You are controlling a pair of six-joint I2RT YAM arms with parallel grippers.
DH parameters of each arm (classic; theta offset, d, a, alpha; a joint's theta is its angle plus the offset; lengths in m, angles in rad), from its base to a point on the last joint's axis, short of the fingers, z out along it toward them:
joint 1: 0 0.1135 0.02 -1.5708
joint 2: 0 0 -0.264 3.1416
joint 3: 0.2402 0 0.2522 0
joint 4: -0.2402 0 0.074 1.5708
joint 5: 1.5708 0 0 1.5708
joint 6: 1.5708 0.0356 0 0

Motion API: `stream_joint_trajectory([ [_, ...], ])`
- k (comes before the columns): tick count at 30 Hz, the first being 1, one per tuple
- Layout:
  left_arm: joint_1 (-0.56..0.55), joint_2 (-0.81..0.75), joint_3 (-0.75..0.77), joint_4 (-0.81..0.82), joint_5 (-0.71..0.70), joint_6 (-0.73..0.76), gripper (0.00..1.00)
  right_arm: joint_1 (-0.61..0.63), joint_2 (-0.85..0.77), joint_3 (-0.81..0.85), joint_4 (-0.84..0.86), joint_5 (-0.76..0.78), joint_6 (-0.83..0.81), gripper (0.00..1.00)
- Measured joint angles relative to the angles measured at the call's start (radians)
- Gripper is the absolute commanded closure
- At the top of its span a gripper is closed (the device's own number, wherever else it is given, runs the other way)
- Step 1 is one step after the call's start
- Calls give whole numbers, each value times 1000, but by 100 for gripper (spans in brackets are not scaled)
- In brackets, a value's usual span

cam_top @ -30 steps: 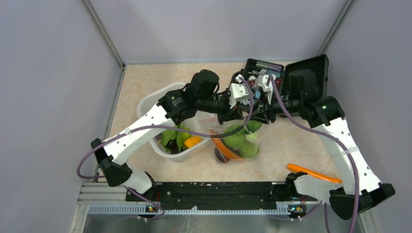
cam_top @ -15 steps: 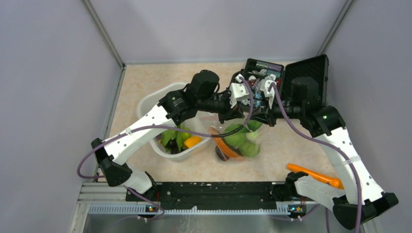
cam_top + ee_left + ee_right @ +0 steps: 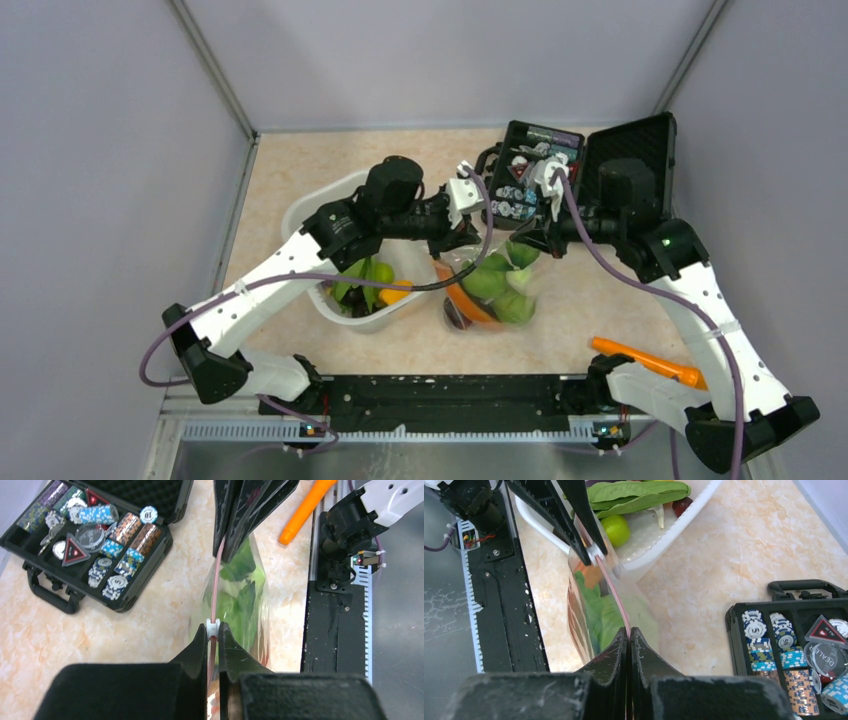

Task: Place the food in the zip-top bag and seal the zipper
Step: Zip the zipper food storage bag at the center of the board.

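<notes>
**Top view.** Zip-top bag stands mouth-up on the tabletop, between the white tub and the open black case.
- In the bag: green cabbages, orange carrot, and a dark piece at the bottom, probably the purple one.
- Leafy greens lie in the tub.
- Left gripper and right gripper both meet the bag's top edge. The jaws can't be read from here.
- A long orange piece lies by the right arm's base.

**Left wrist view.** This shows what the top view hides.
- Left jaws are pinched shut on the zipper, right at a small white slider.
- The pink strip runs taut up to the right jaws, which are clamped on it too.
- Poker chips fill the case.

**Right wrist view.** Right jaws are closed flat on the strip's other end. This view also shows a lime-green ball in the tub.

**Against a second ago.** The left wrist has drawn back toward the tub, so the grippers, then nearly touching, now sit apart along the strip. The left shoulder has swung outward. The bag has hardly shifted.

**Pose.** The left forearm reaches across the tub with the wrist level. The right arm bends in from the right, wrist over the case lid.
</notes>
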Motion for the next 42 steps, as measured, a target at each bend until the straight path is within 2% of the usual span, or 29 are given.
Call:
stream_joint_trajectory([
  [11, 65, -74, -74, -2, 3, -7, 100, 0, -13, -19, 29, 19, 22, 100],
  [12, 66, -77, -78, -2, 5, -9, 100, 0, -14, -23, 36, 20, 29, 96],
  [14, 69, -78, -78, 2, 10, -14, 100, 0, -15, -28, 47, 29, 48, 68],
  [15, 70, -77, -78, 5, 14, -17, 100, 0, -17, -30, 52, 34, 63, 58],
  [16, 72, -76, -78, 3, 23, -22, 100, 0, -18, -30, 56, 38, 76, 52],
  [19, 75, -57, -63, -1, 45, -31, 100, 0, -21, -29, 74, 37, 89, 43],
  [28, 76, -24, -40, -3, 70, -36, 100, 0, -14, -11, 69, -10, 87, 41],
  [39, 76, -23, -35, 0, 103, -60, 100, 6, 77, 37, 83, -88, 71, 42],
  [42, 76, -19, -28, 0, 110, -63, 100, 24, 98, 43, 77, -93, 56, 48],
])
